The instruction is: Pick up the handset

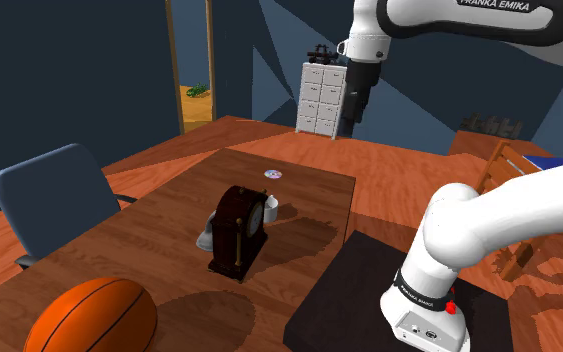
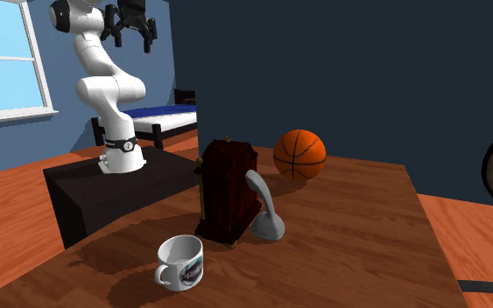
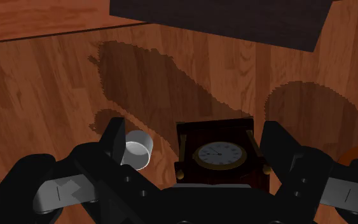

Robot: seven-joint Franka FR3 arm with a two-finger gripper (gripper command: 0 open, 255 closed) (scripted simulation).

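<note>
The smooth, curved grey handset (image 2: 265,208) stands against a dark wooden clock (image 2: 228,188) on the wood-grain desk (image 2: 358,254), at the clock's 3 o'clock in the second exterior view. The black gripper (image 2: 130,37) hangs well above, toward 10 o'clock from the handset. Its fingers are spread wide, holding and touching nothing. A white mug (image 2: 181,261) stands near the clock.
</note>
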